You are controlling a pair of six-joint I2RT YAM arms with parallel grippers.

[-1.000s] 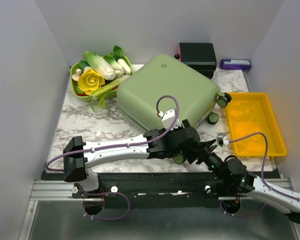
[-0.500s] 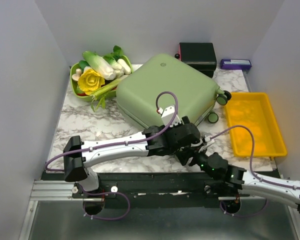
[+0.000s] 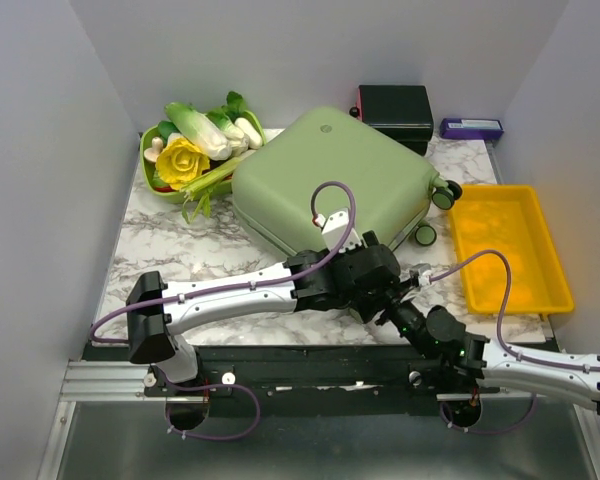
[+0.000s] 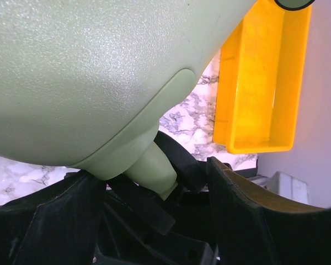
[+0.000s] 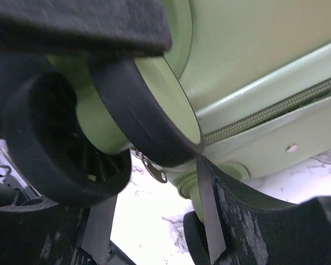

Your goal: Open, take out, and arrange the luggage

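Marble table (image 3: 170, 250) holds the closed luggage (image 3: 330, 170); left gripper (image 4: 154, 190) grips its wheel, right gripper (image 3: 398, 303) unclear.

The large pale sage-green hard-shell suitcase (image 4: 83, 72) has a plastic shell with a fine pebbled grain, mostly matt, with a soft sheen where light falls on it. Its small wheel (image 5: 143, 116) pairs a smooth, dull black rubbery tyre with a pale green plastic hub. The zip (image 5: 265, 113) looks like woven tape with fine teeth, and the small rivet (image 5: 290, 148) looks like shiny metal. The shallow yellow tray (image 4: 265, 146) is smooth, glossy, faintly translucent plastic. The white-and-grey marble-patterned tabletop (image 3: 170, 250) looks smooth and slightly glossy.
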